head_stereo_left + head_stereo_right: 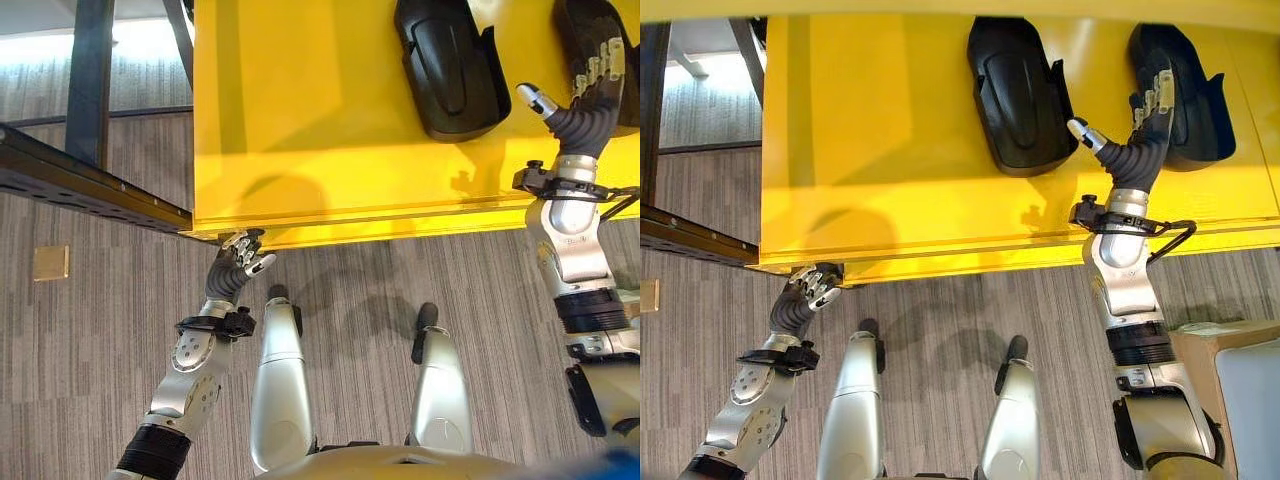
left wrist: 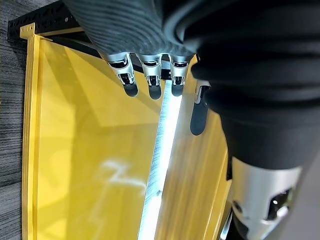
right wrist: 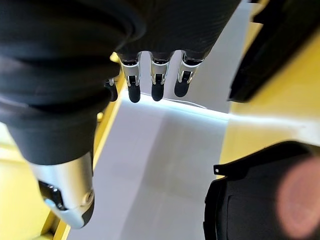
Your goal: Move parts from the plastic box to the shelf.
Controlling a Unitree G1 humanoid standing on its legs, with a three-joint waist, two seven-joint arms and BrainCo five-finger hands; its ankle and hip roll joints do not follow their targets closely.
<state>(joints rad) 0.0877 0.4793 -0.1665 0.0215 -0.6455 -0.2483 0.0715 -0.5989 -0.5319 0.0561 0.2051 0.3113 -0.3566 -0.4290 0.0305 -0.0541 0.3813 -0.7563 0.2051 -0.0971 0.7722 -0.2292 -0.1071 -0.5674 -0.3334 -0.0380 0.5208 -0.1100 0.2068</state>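
Observation:
Two black moulded parts lie on the yellow box (image 1: 300, 120): one in the middle (image 1: 450, 65) and one at the right (image 1: 1202, 110). My right hand (image 1: 1140, 140) reaches over the box. Its straight fingers (image 1: 1157, 90) rest over the right part's near side and its thumb is spread toward the middle part, so it is open. In the right wrist view the fingers (image 3: 156, 82) point straight out past a black part (image 3: 265, 200). My left hand (image 1: 238, 265) hangs low by the box's front left corner, fingers relaxed and holding nothing.
A dark metal rail (image 1: 90, 185) runs off to the left of the box. A small tan square (image 1: 50, 262) lies on the grey carpet. A cardboard box (image 1: 1230, 345) stands at the lower right.

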